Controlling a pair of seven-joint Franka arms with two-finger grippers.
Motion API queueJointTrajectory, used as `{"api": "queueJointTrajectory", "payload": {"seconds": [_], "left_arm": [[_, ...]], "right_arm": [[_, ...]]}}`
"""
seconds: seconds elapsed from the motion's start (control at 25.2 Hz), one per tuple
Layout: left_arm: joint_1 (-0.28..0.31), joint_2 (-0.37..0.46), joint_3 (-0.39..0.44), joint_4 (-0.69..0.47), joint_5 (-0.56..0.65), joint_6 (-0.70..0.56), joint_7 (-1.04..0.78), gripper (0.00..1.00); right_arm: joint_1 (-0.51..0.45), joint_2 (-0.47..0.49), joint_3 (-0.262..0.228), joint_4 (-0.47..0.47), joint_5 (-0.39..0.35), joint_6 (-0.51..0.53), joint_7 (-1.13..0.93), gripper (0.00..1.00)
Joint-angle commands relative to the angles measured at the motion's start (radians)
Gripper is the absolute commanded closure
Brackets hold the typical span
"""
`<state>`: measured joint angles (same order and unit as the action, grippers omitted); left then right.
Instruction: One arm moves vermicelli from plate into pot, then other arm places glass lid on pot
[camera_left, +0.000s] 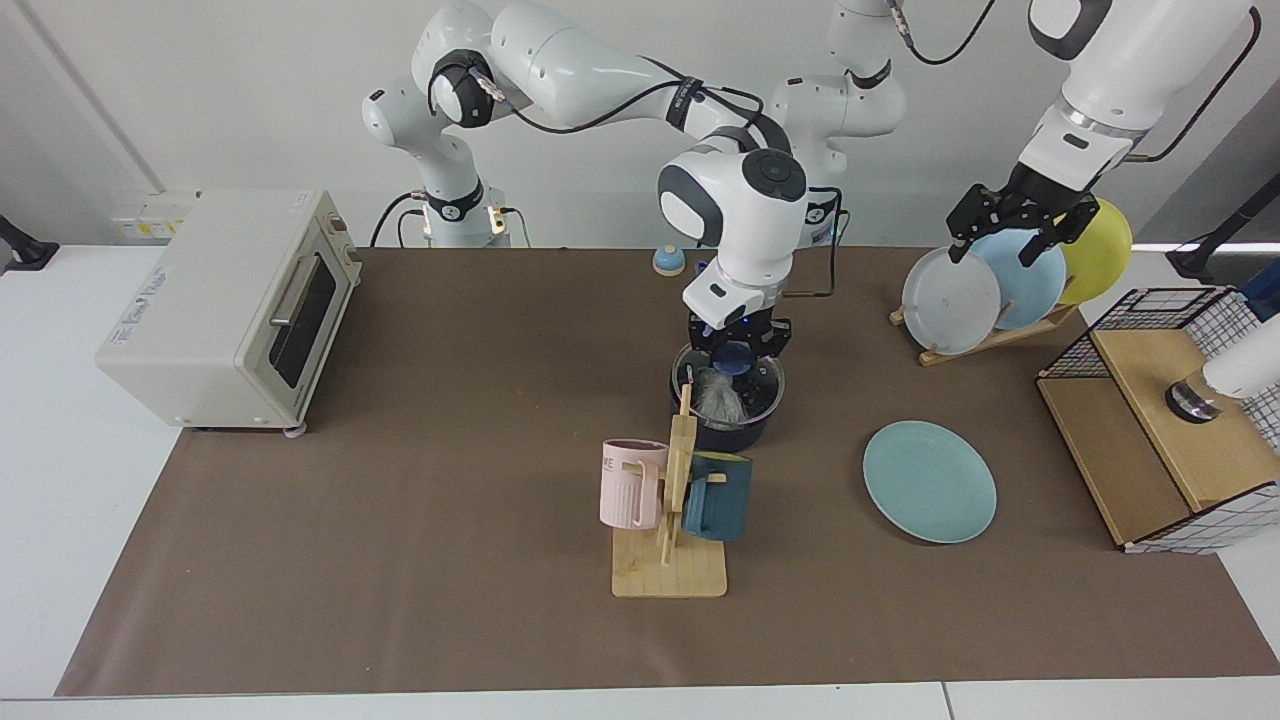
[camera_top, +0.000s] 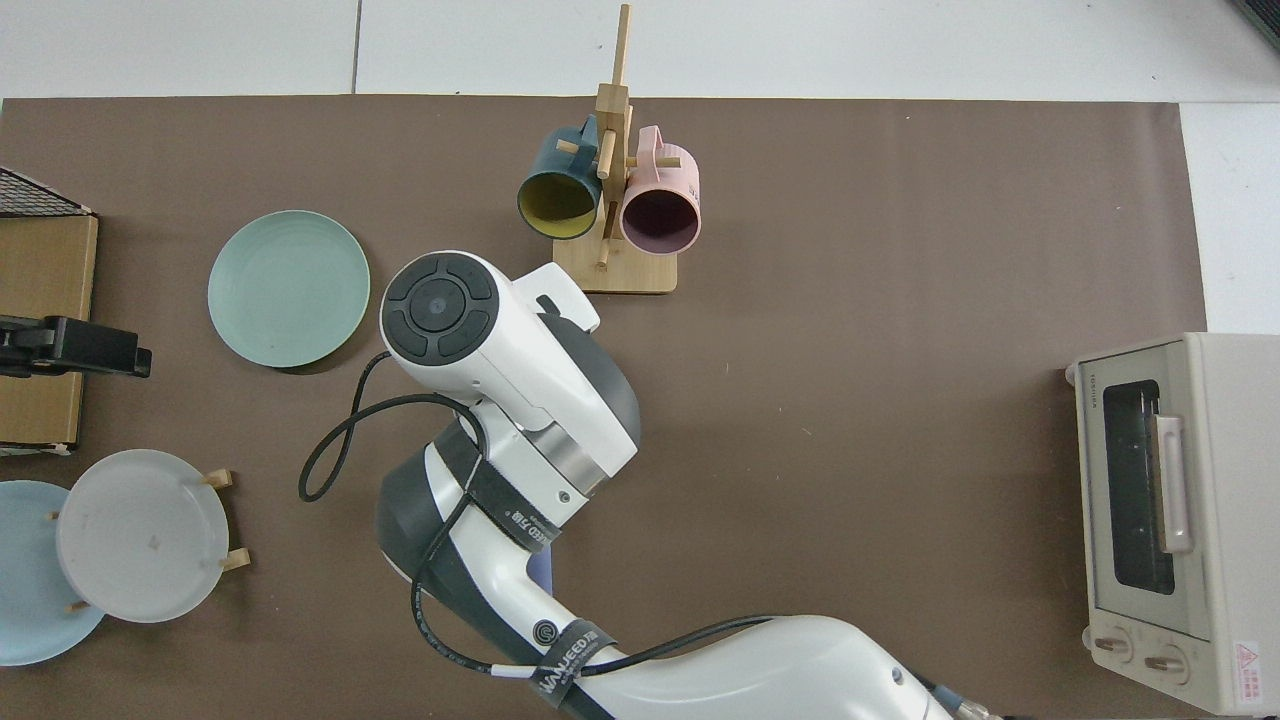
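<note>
Right gripper (camera_left: 737, 345) is clamped on blue knob of round clear glass lid (camera_left: 732, 378) — it sits on small navy pot (camera_left: 726, 425) w/ white vermicelli (camera_left: 716, 398) inside, to cover it. Teal plate (camera_left: 929, 482) is bare. Left gripper (camera_left: 1012, 228) waits by plate rack (camera_left: 985, 335) — fingers apart.

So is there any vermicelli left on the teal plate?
No, the teal plate lies bare; the vermicelli sits in the pot.

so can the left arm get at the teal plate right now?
Probably yes. The teal plate lies bare on the mat with open space around it, on the left arm's side. The left gripper hangs above the plate rack, open. The right gripper is over at the pot, out of the path.
</note>
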<state>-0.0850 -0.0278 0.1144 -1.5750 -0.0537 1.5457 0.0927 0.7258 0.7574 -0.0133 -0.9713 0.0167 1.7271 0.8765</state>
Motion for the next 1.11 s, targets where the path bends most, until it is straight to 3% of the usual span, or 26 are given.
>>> {"api": "queueJointTrajectory", "payload": {"seconds": [0.0, 1.07], "left_arm": [[-0.004, -0.029, -0.001, -0.036, 0.015, 0.020, 0.009, 0.00], [-0.004, -0.027, -0.001, -0.034, 0.015, 0.022, 0.007, 0.00]], "right_arm": [[-0.003, -0.006, 0.004, -0.004, -0.011, -0.014, -0.025, 1.00], [-0.009, -0.009, 0.006, -0.032, 0.003, 0.005, -0.062, 1.00]]}}
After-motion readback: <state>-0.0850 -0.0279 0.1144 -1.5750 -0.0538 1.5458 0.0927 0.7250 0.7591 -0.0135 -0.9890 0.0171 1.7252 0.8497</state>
